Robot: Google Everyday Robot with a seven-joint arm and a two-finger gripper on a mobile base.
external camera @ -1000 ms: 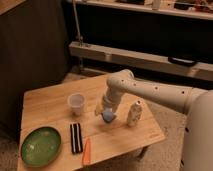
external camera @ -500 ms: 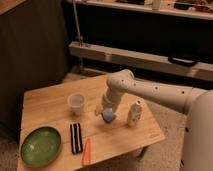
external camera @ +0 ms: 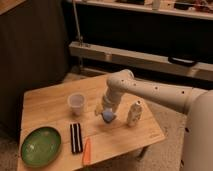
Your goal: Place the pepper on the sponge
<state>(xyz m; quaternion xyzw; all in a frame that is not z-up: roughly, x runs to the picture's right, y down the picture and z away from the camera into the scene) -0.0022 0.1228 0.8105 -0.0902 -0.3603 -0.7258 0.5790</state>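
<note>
Orange-red pepper [external camera: 87, 150] lies well apart from our spread pincer [external camera: 105, 112], toward the near edge of the table [external camera: 45, 106], and the pincer hangs picture-right of the black-and-white sponge [external camera: 110, 118].

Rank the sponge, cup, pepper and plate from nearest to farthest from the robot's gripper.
The gripper hangs low, mid-scene.
1. Sponge, picture-left of it and nearer the camera.
2. Cup, picture-left of it.
3. Pepper, down front, nearer the camera.
4. Plate, far picture-left, down front.
</note>
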